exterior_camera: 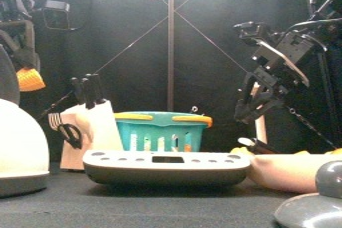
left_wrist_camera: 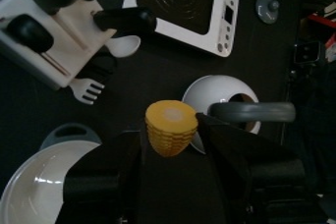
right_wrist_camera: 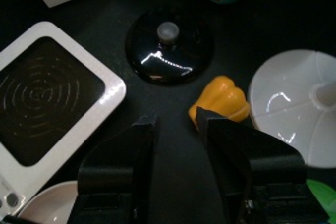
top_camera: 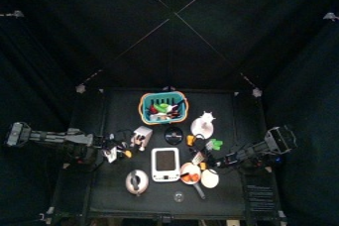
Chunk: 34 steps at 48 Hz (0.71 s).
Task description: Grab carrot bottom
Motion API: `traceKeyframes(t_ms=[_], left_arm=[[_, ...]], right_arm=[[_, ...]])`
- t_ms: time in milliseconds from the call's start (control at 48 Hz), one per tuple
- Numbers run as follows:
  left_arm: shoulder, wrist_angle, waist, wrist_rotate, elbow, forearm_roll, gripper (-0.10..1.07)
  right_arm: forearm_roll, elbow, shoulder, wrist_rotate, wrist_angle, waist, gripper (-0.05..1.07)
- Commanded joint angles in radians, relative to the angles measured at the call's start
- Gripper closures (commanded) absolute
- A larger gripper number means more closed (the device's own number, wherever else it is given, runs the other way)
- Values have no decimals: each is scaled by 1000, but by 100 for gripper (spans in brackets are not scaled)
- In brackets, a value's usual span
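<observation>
An orange carrot piece [right_wrist_camera: 219, 98] lies on the black table between a black round lid [right_wrist_camera: 167, 49] and a white lid [right_wrist_camera: 296, 90]. My right gripper [right_wrist_camera: 197, 135] hangs just above it, jaws open, the right one in front of the piece and not touching it. It shows at the right of the table in the top view [top_camera: 217, 157]. My left gripper [left_wrist_camera: 171, 149] is shut on a yellow ribbed piece like a corn cob [left_wrist_camera: 171, 126] and holds it above the table, high at the left in the front view [exterior_camera: 27, 76].
A white cooktop [top_camera: 165, 163] lies mid-table, with a teal basket [exterior_camera: 163, 130] behind it. A white kettle [exterior_camera: 19, 142] stands front left beside a white utensil rack [exterior_camera: 88, 122]. A pale yellow piece [exterior_camera: 287, 168] and a grey lid [exterior_camera: 315, 200] lie front right.
</observation>
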State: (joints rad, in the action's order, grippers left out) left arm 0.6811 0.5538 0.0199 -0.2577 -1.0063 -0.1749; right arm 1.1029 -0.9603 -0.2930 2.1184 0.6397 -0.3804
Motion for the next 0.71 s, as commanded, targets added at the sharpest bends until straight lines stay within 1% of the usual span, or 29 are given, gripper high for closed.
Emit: traceKeyframes(t_ms=[0,42,104,167,229,271,354,500,604,688], left_arm=[[-18,-14,3,11,32,-2,26],[-18,-18,3,11,32,0,26],[-17,-23,3,12,41,2,26],[-20,-48,0,12,46,35,26],[-32,-98,-8,12,35,64,26],[-40,-126,-9,12,25,69,26],[-40,-133,-8,12,17,69,26],[-40,-133,-8,12,17,67,26],[-40,-132,-8,12,15,67,26],[-40,-129,-8,12,15,67,26]], right_arm=[[-120,-5,-40,-3,-38,-63,28],[-172,-9,-35,-2,-38,-84,28],[-322,-2,-34,-2,-37,-117,28],[-445,11,-41,-2,-15,-146,28],[-557,38,-34,2,66,-161,28],[-601,63,-18,2,124,-158,28],[-592,89,15,11,163,-155,28],[-588,104,118,20,144,-104,27],[-572,107,153,20,149,-72,26],[-541,106,161,18,143,-61,21]])
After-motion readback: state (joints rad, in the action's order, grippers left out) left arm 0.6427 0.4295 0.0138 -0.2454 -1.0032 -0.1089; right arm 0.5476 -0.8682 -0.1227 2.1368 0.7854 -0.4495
